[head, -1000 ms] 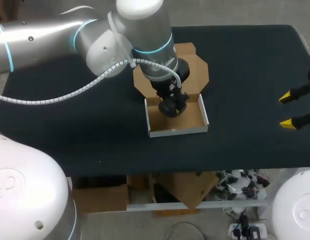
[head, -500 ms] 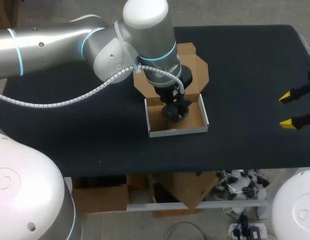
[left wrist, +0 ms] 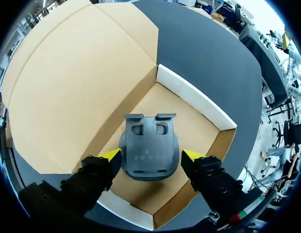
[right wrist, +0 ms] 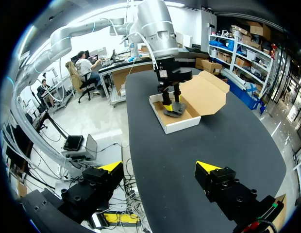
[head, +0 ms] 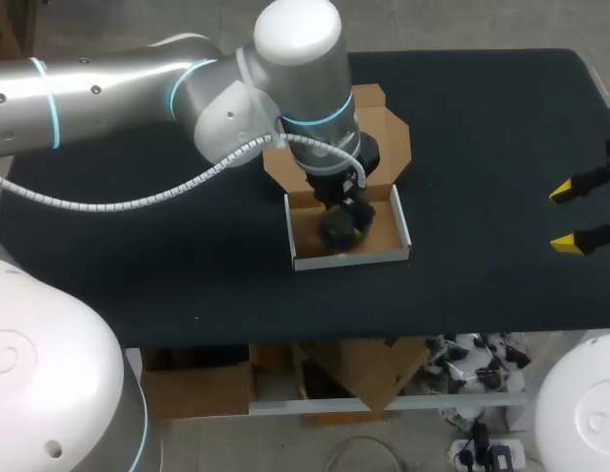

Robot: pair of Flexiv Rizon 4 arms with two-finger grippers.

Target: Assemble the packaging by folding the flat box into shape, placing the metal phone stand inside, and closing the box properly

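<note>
My left gripper (head: pixel 346 222) is down inside the open tray (head: pixel 349 261) of the brown cardboard box with white outer walls. It is closed on the dark grey metal phone stand (left wrist: pixel 149 145), and my yellow fingertips (left wrist: pixel 110 155) press the stand's rounded base from two sides. In the left wrist view the stand lies between my fingers over the tray's brown floor. Its two small hooked tabs point ahead of the gripper, toward a corner of the tray. Whether it rests on the floor or hangs just above it I cannot tell.

In the head view the tray sits near the middle of the black cloth-covered table (head: pixel 482 118). The box's wide brown lid flap (head: pixel 389 133), with clipped corners, lies open and flat on the cloth at 12 o'clock from the tray, joined to the tray's far wall. My left arm (head: pixel 108 84) comes in from 9 o'clock and hides part of it. The stand is about the middle of the tray, with bare floor showing at 3 and 9 o'clock of it.

My right gripper (head: pixel 565 217) hangs at 3 o'clock from the tray, well apart from it, by the table's edge. Its fingers are spread wide and empty. In the right wrist view dark cloth lies between them, with the box ahead across the table
</note>
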